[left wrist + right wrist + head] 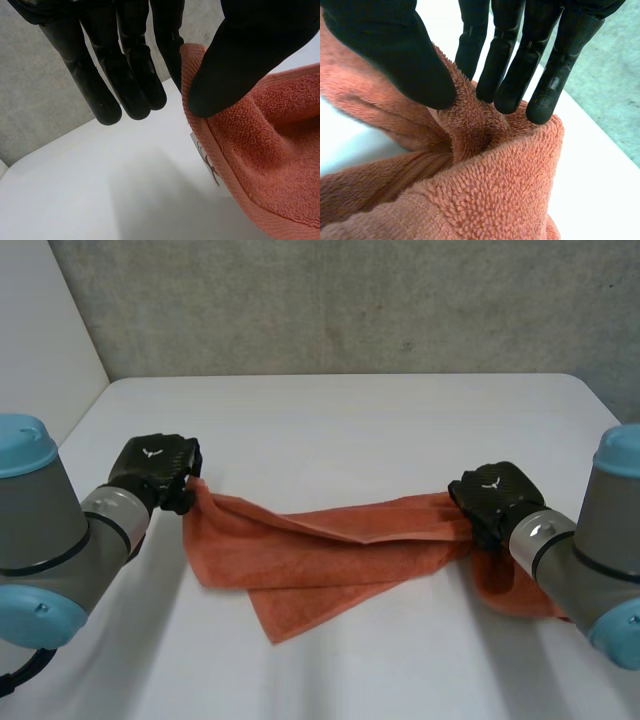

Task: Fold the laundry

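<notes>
Across the table (330, 410) stretches a rumpled orange towel (330, 550).

Towel (330, 560) end hidden behind right arm (600, 550); left end's label (206, 162) (tiny print) unreadable.

Head view: above and behind the arms, set back, looking down across the white table (340, 410) to its far edge and the grey wall (350, 300); both far corners are in frame.
Left wrist view: on the left arm, very near the left hand (240, 55), looking along its palm to a table edge.
Right wrist view: on the right arm, very near the right hand (395, 55), looking along its palm to a table edge.
Shared: the towel (330, 550); each wrist view sees up close one end that the head view sees from afar.
</notes>
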